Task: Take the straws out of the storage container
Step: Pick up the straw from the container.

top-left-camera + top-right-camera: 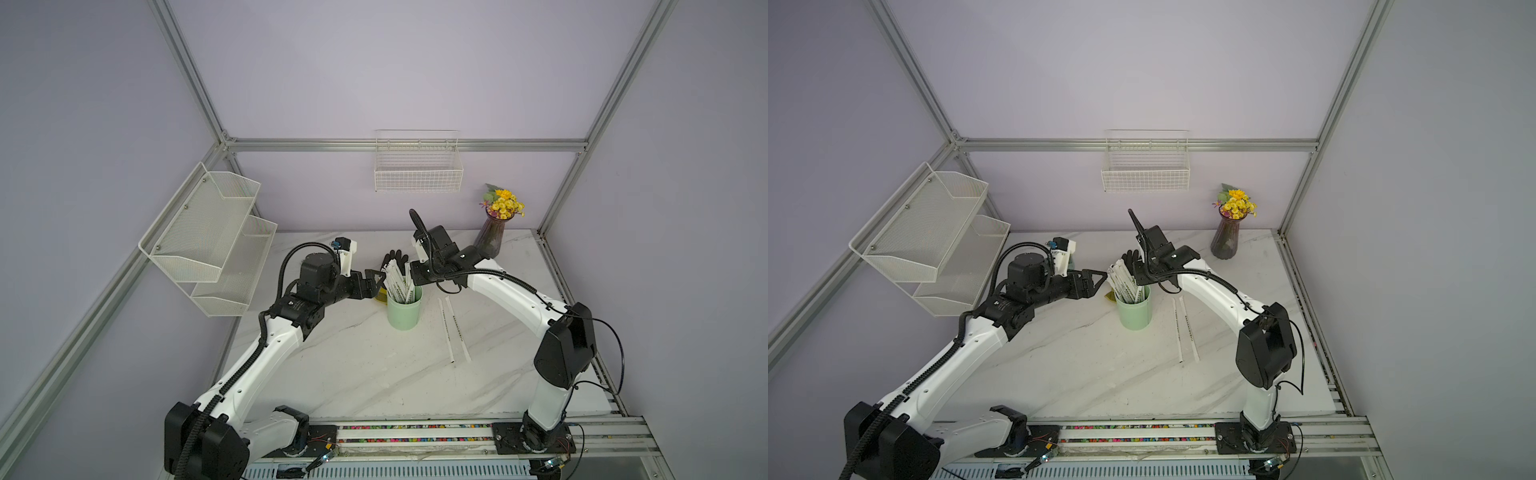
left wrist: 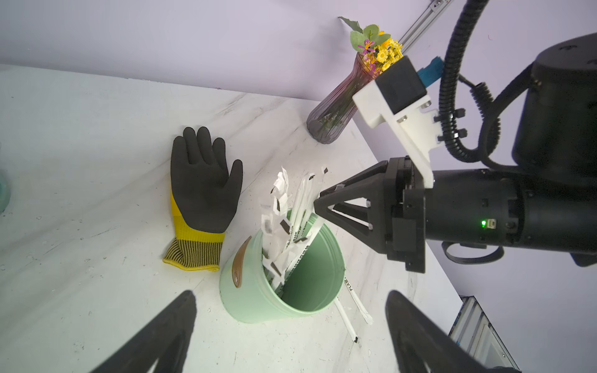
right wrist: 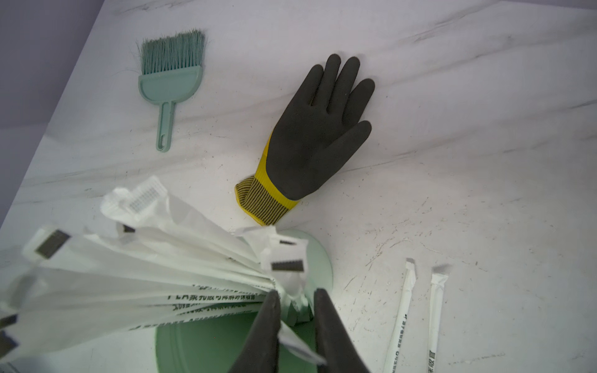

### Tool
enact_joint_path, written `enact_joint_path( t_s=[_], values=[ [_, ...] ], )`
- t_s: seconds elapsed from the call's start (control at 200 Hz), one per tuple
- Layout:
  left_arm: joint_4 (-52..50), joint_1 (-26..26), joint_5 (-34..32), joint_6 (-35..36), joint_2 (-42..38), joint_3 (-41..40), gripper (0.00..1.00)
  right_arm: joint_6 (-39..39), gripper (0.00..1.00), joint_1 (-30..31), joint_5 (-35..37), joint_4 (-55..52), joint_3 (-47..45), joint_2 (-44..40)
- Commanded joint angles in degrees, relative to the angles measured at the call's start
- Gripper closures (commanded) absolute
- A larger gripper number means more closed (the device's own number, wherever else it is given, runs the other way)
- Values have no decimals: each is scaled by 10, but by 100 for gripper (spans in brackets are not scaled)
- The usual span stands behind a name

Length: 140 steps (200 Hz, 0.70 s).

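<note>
The mint-green storage container (image 1: 404, 313) (image 1: 1133, 313) (image 2: 252, 290) stands upright mid-table. A bunch of white paper-wrapped straws (image 1: 397, 280) (image 1: 1123, 278) (image 2: 290, 219) (image 3: 145, 274) fans out of it toward the left. My right gripper (image 1: 410, 272) (image 1: 1136, 275) (image 2: 318, 203) (image 3: 297, 292) reaches over the rim from the right, its jaws pinched on one straw at the bunch's right edge. My left gripper (image 1: 376, 282) (image 1: 1098, 278) (image 2: 290, 295) hovers wide open just left of the cup, holding nothing. Two more straws (image 1: 453, 328) (image 1: 1185, 328) (image 3: 403, 310) lie flat on the table right of the cup.
A black-and-yellow glove (image 1: 392, 257) (image 2: 203, 184) (image 3: 319, 129) lies just behind the cup. A small teal brush (image 3: 171, 74) lies farther left. A vase of flowers (image 1: 492, 237) stands back right. A wire basket (image 1: 417, 172) hangs on the back wall, a mesh rack (image 1: 212, 237) on the left.
</note>
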Motion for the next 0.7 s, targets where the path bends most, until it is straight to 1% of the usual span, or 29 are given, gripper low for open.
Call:
enact_joint_path(
  t_s=[0.0,0.09,0.21,0.415,0.695],
  values=[
    [15,-2,-3,12,-6,1,9,17,81,-1,-27,19,-22,-19],
    [16,-2,-3,12,-5,1,9,22,89,0,-36,28,-39,-29],
    [16,-2,-3,11,-5,-2,9,25,92,0,-42,35,-44,-45],
    [20,-3,0,8,-5,-3,9,15,92,0,-43,18,-19,-62],
    [20,-2,4,7,0,-3,9,0,92,0,-41,-4,16,-63]
  ],
)
